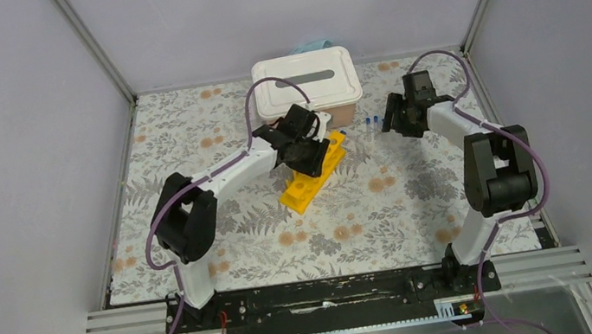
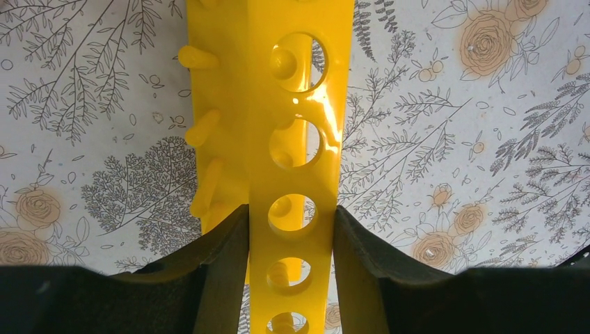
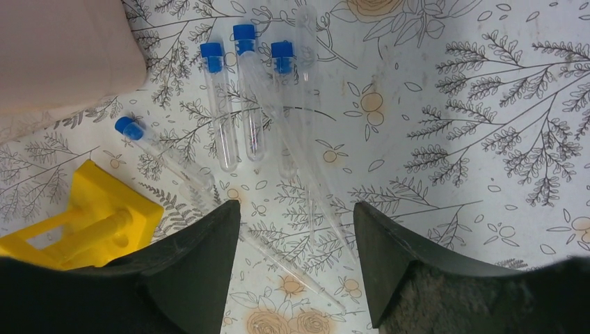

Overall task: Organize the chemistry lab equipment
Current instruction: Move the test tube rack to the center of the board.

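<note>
A long yellow test-tube rack with round holes lies slantwise in the middle of the flowered mat. My left gripper is shut on its upper bar; in the left wrist view the black fingers press both sides of the rack. Several blue-capped clear tubes lie side by side on the mat ahead of my right gripper, which stands open above them with nothing in it. One more capped tube lies slanted beside the rack's end. Thin clear pipettes stretch between the right fingers.
A white lidded box stands at the back of the mat, just behind the rack and to the left of the tubes; its corner shows in the right wrist view. Something light blue lies behind it. Grey walls close in three sides.
</note>
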